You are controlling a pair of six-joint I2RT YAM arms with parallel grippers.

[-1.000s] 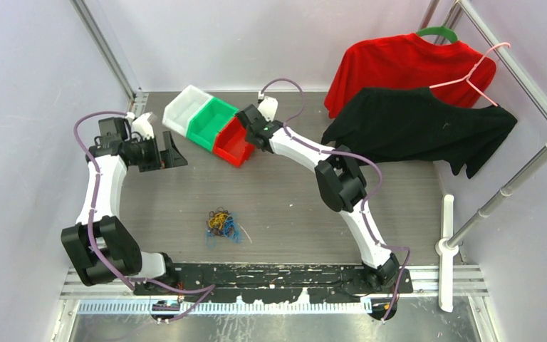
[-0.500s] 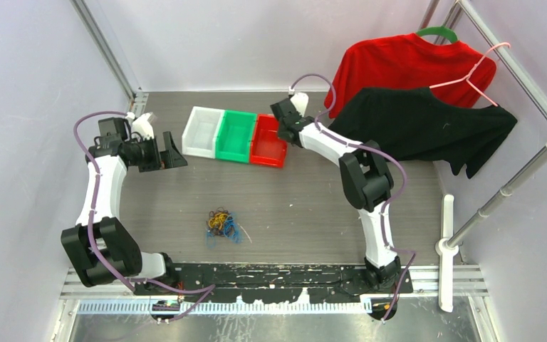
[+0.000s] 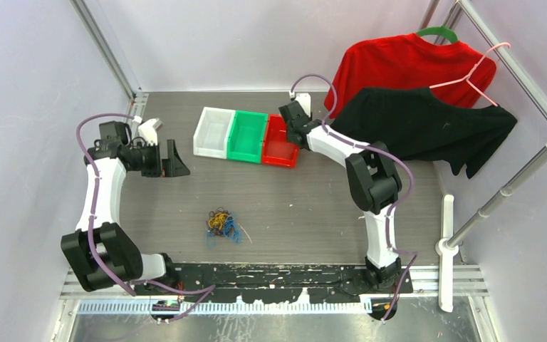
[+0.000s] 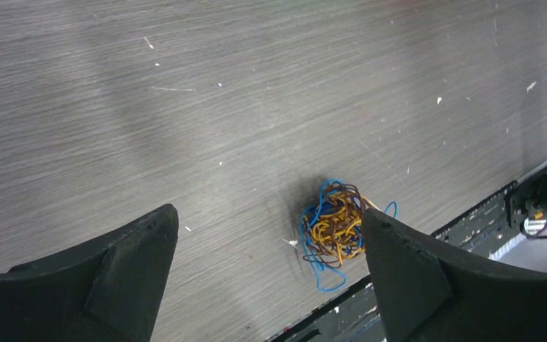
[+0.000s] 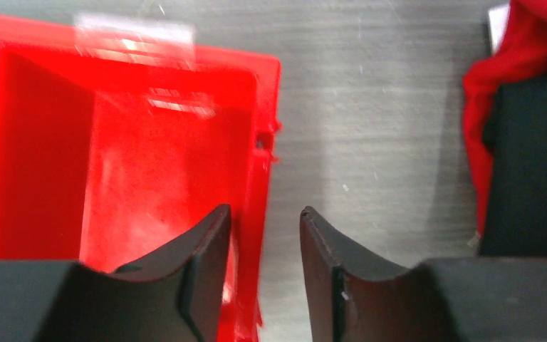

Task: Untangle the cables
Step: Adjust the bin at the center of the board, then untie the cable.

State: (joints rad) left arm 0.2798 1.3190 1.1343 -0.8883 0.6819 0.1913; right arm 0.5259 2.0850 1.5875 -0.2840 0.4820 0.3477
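Toward 6 o'clock on the surface (image 3: 299, 206), one tight knot of cables (image 3: 222, 225), blue, orange and brown, touched by nothing. At its 10 o'clock, well apart, left pincer (image 3: 167, 162) spread wide and facing the knot, probably readied for an approach. At 1 o'clock, right pincer (image 3: 290, 132) straddling the red bin (image 3: 279, 146) wall, jaws narrowly apart; gripping or not, cannot tell. Likely positioning bins first.

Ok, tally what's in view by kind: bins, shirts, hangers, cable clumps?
Bins: 3, white bin, green bin, red bin
Shirts: 2, red shirt, black shirt
Hangers: 2, green hanger, pink hanger
Cable clump: 1
Total: 8
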